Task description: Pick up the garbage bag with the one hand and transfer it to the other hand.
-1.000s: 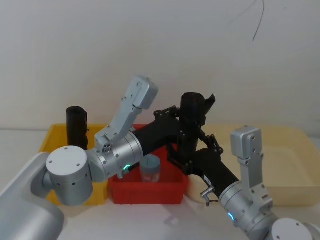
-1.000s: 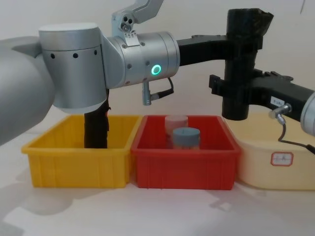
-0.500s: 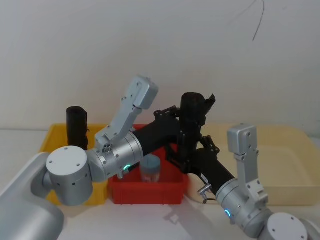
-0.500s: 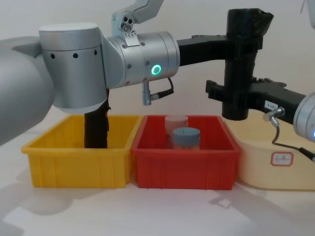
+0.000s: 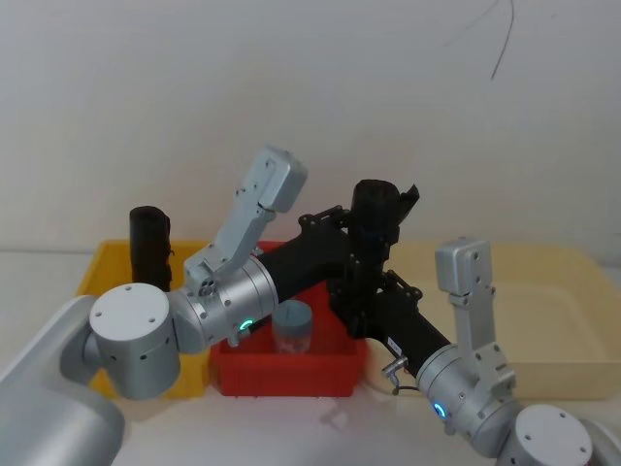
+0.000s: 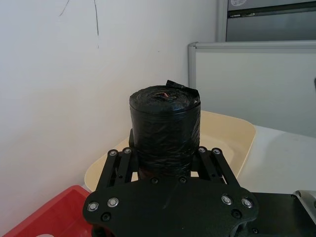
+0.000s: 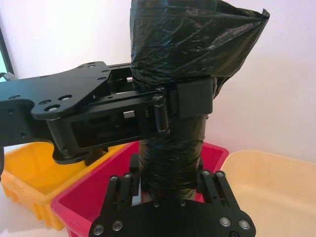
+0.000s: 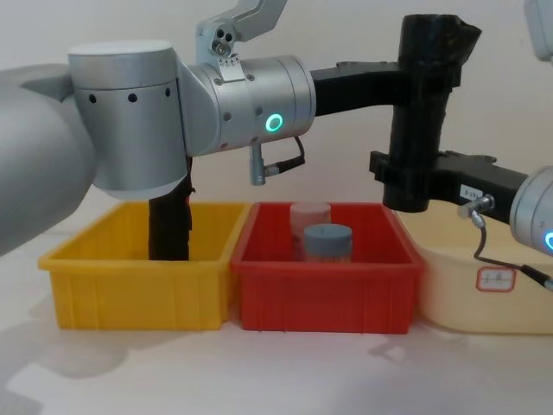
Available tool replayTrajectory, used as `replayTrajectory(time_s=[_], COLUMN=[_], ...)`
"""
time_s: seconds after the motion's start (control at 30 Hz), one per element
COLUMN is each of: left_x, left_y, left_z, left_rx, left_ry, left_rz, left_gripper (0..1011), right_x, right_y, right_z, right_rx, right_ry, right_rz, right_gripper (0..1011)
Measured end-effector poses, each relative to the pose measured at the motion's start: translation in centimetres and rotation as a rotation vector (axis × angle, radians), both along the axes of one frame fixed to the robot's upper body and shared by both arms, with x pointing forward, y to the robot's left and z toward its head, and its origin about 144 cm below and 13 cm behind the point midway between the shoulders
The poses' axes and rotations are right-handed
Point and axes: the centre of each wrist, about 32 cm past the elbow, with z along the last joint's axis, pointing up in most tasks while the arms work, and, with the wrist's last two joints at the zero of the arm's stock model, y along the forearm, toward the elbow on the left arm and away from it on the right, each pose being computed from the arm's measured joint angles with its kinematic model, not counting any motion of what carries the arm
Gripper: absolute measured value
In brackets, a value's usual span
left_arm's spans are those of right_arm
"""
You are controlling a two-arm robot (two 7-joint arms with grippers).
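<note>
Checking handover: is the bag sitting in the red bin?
No, the left gripper holds the garbage bag in the air, clear of the red bin.

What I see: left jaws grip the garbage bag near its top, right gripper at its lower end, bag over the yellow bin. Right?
No: the chest view shows the garbage bag above the red bin's right end, not the yellow bin. The left gripper does grip it near its top, the right gripper at its lower end.

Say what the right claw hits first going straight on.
The garbage bag: its lower part stands directly ahead of the right claw, below the left claw's grip; they may be touching.
</note>
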Motion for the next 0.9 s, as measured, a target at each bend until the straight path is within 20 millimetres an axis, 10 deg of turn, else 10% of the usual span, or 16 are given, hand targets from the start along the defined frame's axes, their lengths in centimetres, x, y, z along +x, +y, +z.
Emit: replayTrajectory(time_s=[0.2, 0.9], left_x=[0.0, 0.0], left_y=[0.0, 0.0], left_z=[0.0, 0.0], left_rx=[0.000, 0.000], left_ry=[0.000, 0.000], left_rz=[0.000, 0.000], left_gripper=[517, 1000], right_x=[0.1, 0.0], right_y=[-0.1, -2.2], right_z=[0.0, 1.0], right_rx=[-0.001, -0.021], right_ry=[0.001, 0.017], right_rz=[-0.004, -0.089], right_gripper=[489, 486])
